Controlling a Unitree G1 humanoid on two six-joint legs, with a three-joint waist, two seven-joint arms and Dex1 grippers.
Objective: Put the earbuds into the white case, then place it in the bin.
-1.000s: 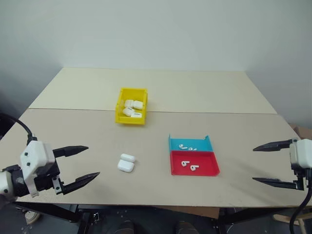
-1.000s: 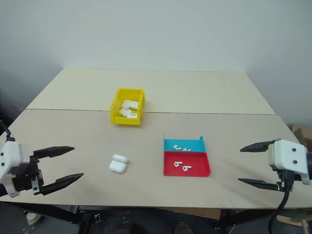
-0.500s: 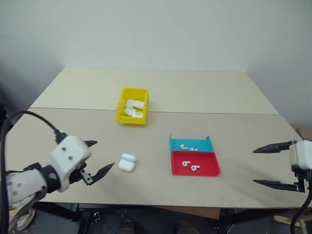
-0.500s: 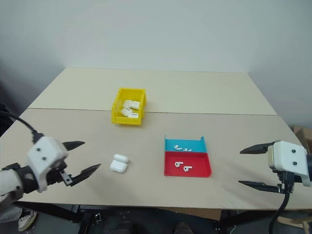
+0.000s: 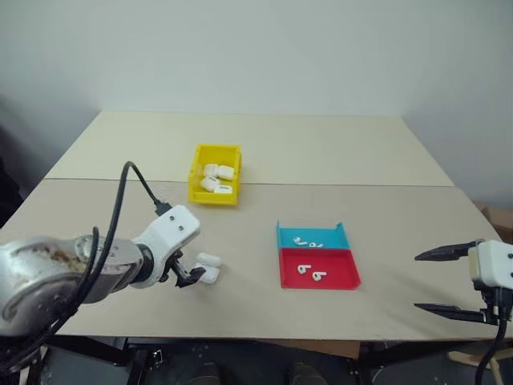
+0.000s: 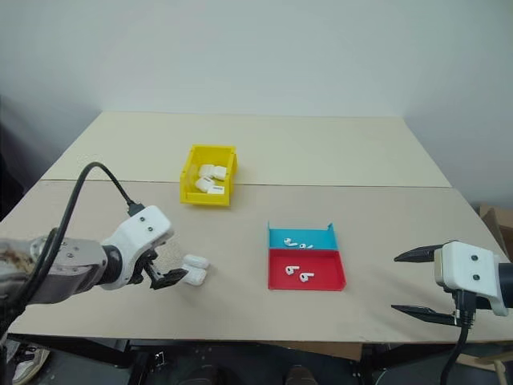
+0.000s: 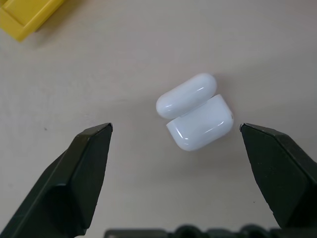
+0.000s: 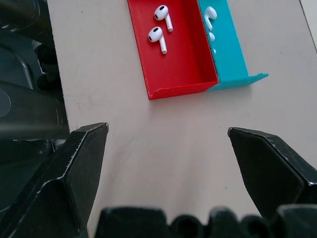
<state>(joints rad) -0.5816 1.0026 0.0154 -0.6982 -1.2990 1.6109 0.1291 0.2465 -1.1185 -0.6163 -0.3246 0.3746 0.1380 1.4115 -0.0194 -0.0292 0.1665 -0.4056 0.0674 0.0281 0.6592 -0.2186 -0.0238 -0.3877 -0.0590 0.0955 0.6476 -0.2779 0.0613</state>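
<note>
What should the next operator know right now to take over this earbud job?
Left gripper: open, fingers straddling the white case, not touching it.
Right gripper: open, empty, short of the red tray.
The case lies on the table, lid flipped open. Two earbuds lie in the red tray, more in the blue tray.
The yellow bin already holds other cases.
Nothing grasped yet; left: load the earbuds, close the case, bin it.

No legible text, labels, brands, numbers or signs in any view. One of the cases lying in the bin [image 5: 215,185] carries a small dark mark on its face, too small to read.
</note>
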